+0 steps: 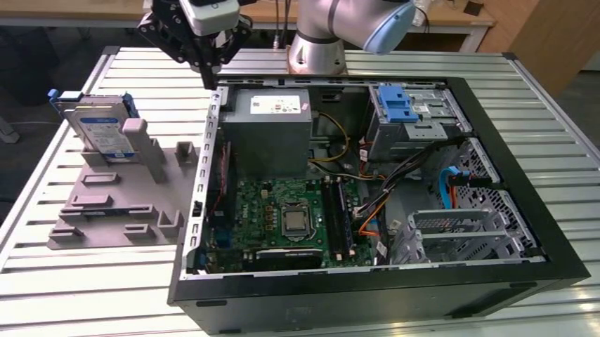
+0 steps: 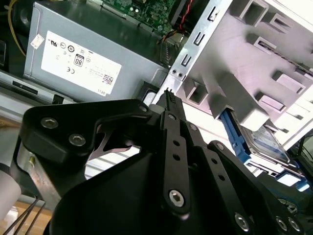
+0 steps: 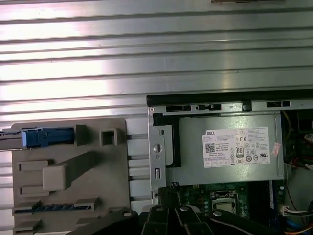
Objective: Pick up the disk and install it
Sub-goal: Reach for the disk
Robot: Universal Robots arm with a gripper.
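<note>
gripper [image 1: 208, 77] hovering over PC case [image 1: 375, 302] corner, fingers pressing together, holding nothing | disk [image 1: 101, 130] standing in grey fixture [image 1: 140, 193] beside case

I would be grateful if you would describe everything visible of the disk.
The disk is a flat silver drive with a blue-and-white label, framed by a blue plastic carrier. It stands on edge in the grey holder on the slatted table, at the exterior view's left of the open computer case. Only the holder touches it; the hand hovers apart, near the case's corner.
</note>
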